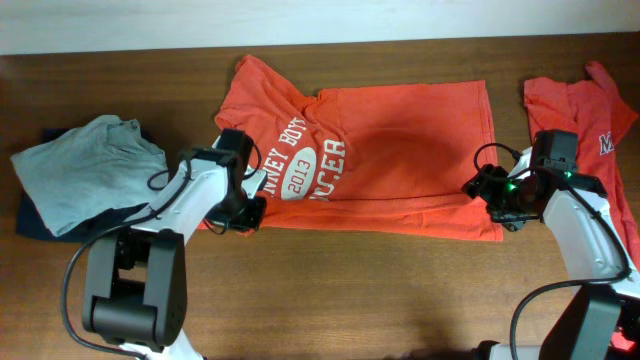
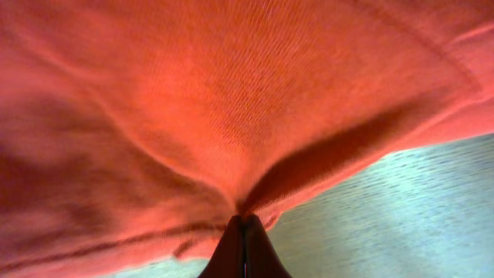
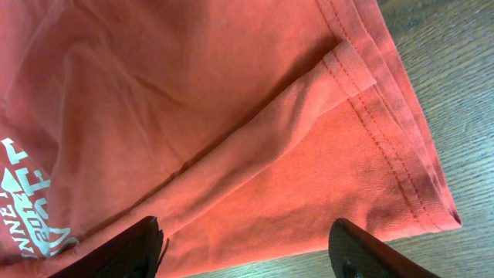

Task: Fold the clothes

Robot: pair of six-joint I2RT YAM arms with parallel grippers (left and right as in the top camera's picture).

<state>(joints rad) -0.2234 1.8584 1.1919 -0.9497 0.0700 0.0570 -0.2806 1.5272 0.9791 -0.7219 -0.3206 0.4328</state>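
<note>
The orange T-shirt (image 1: pixel 400 150) was spread out on the table (image 1: pixel 330 290). The left claw (image 2: pixel 244 232) was clamped on its near edge; the right claw (image 3: pixel 245 249) was held apart above the hem corner (image 3: pixel 432 208). Limp, light cloth was judged best gripped at hems.

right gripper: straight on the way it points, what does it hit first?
Likely the orange T-shirt, near its stitched hem corner; the right gripper has its open fingers framing that cloth. Depth is unclear.

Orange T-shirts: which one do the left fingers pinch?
The middle T-shirt, with the white oval: left fingers shut on its edge. The other T-shirt lies far right.
</note>
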